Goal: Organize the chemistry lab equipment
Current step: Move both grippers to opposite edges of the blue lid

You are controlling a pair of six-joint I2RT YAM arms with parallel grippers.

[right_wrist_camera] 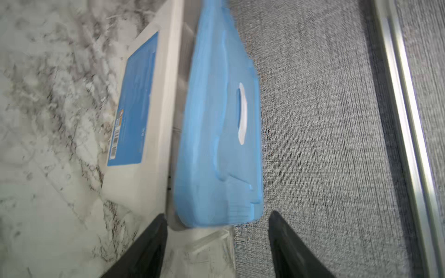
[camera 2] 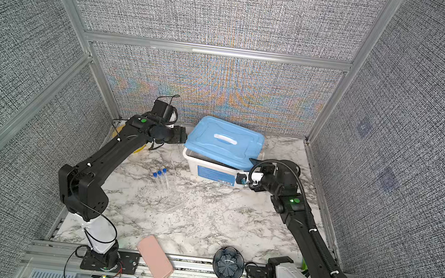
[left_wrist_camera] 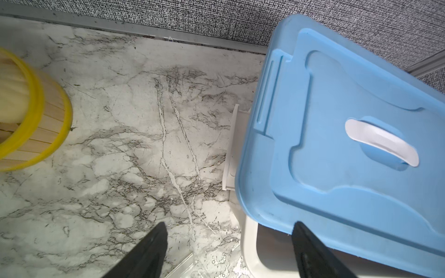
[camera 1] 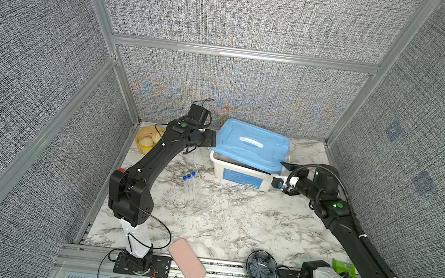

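**Top views.** In both top views a white box (camera 1: 240, 176) (camera 2: 206, 170) stands at the far middle of the marble tabletop (camera 1: 235, 218) (camera 2: 206, 223). A blue lid (camera 1: 252, 146) (camera 2: 225, 143) lies askew over it, and a dark gap shows under the lid's near edge. The left gripper (camera 1: 211, 140) (camera 2: 181, 136) sits at the lid's left end. The right gripper (camera 1: 282, 173) (camera 2: 248, 169) is at the box's right end, one finger above the lid's corner and the other lower, beside the box wall. The three clear tubes (camera 1: 189, 181) (camera 2: 161, 179), blue-capped, are grouped on the tabletop in front of the box's left end, apart from both grippers; whether they stand or lie cannot be told. A yellow bowl (camera 1: 145, 139) is at the far left. A pink case (camera 1: 187, 261) (camera 2: 155, 257) and a dark flower-shaped bowl (camera 1: 261, 267) (camera 2: 228, 264) are at the near edge.

**Left wrist view.** The left gripper (left_wrist_camera: 230, 225) has its jaws spread wide and holds nothing. One fingertip hangs over bare marble; the other overlaps the edge of the blue lid (left_wrist_camera: 349, 108). The yellow bowl (left_wrist_camera: 43, 120) lies well apart from the lid.

**Right wrist view (blurred).** The right gripper (right_wrist_camera: 218, 215) has its jaws parted, with the near end of the blue lid (right_wrist_camera: 212, 132) between them — neither fingertip visibly presses on it. The white box (right_wrist_camera: 166, 96) shows just beside the lid.
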